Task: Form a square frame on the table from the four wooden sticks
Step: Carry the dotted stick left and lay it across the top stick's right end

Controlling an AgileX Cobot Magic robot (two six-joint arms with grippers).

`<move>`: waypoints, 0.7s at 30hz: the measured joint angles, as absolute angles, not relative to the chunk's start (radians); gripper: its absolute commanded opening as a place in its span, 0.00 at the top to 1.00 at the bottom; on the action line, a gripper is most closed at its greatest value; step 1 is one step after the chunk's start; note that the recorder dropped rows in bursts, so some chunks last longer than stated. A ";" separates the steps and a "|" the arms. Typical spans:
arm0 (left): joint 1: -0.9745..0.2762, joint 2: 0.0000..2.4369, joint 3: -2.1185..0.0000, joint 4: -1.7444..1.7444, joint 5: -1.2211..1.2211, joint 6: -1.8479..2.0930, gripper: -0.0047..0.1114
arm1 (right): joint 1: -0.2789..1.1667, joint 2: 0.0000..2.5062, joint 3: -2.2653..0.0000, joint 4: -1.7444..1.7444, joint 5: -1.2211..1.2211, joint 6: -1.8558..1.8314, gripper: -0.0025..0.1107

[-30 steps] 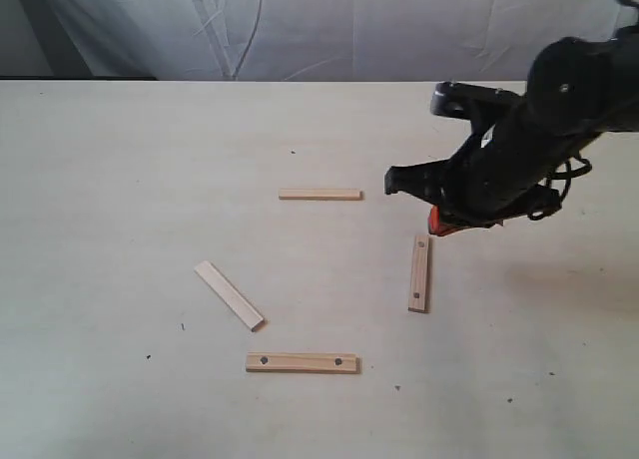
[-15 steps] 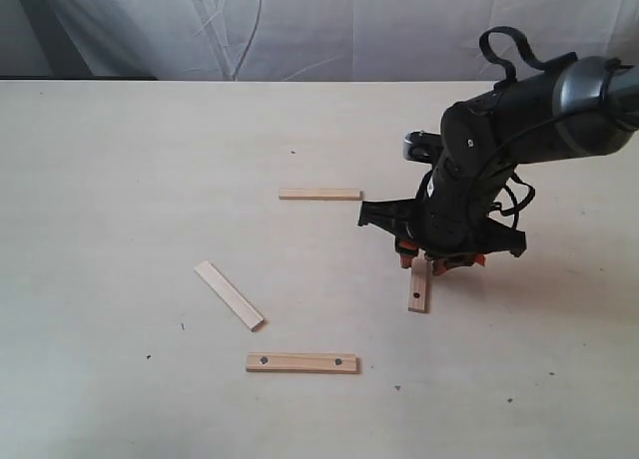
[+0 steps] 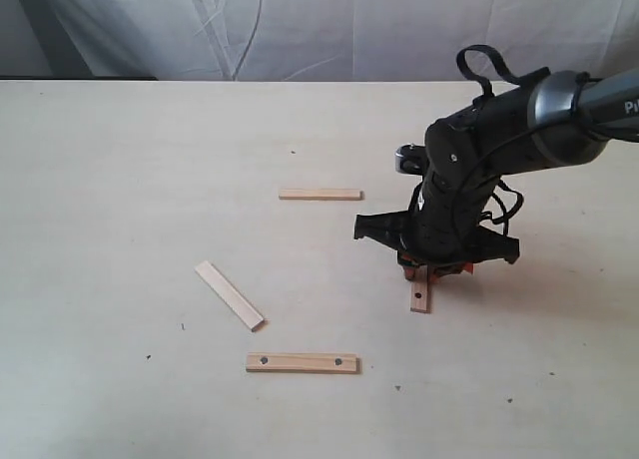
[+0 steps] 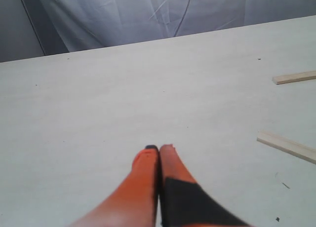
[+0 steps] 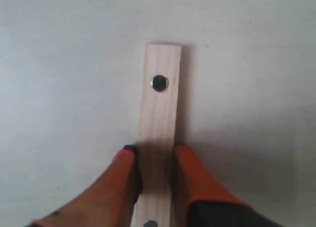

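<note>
4 wooden sticks (image 3: pixel 320 194) (image 3: pixel 229 295) (image 3: pixel 302 362) (image 3: pixel 420 299); 1 table (image 3: pixel 120 180); 2 grippers (image 4: pixel 159 148) (image 5: pixel 155 149)

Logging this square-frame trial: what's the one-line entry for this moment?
right gripper: shut on right stick, on table | left gripper: shut, empty | upper stick, slanted stick, lower stick: apart, none joined

Exterior: high, angled down over surface (image 3: pixel 120 180). Left wrist: low, skimming it. Right wrist: close, straight down on stick (image 5: pixel 159 118) exterior also sees.

Soft, even, bright light; faint shadow beside arm (image 3: pixel 469 180) on table (image 3: pixel 120 180); jaws blurred in wrist views, stick (image 5: pixel 159 113) sharp.
</note>
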State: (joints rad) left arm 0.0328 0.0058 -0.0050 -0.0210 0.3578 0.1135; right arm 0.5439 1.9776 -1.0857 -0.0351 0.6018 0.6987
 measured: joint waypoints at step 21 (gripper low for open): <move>0.033 0.006 -0.005 -0.021 0.358 0.114 0.96 | 0.551 2.116 -1.519 -0.031 0.766 0.523 0.98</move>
State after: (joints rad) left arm 0.0328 0.0058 -0.0050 -0.0210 0.3578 0.1135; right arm 0.5515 2.1158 -1.5188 -0.0307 0.7662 0.5227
